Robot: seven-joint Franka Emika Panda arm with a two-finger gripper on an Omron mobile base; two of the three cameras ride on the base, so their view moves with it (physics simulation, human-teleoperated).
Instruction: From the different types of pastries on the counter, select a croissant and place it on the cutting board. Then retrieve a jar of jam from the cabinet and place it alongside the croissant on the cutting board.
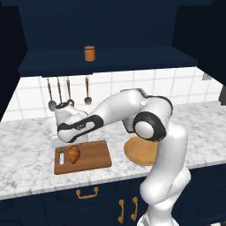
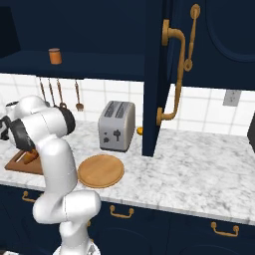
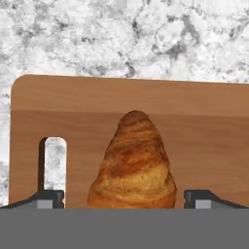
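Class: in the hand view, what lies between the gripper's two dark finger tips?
The golden-brown ridged croissant, resting on the brown wooden cutting board; the gripper stands open around it, tips apart from its sides.

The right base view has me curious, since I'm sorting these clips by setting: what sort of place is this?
A rendered home kitchen, most likely. A silver toaster stands on a marbled counter, cooking utensils hang against a white tiled wall, and dark navy drawers with brass handles run below.
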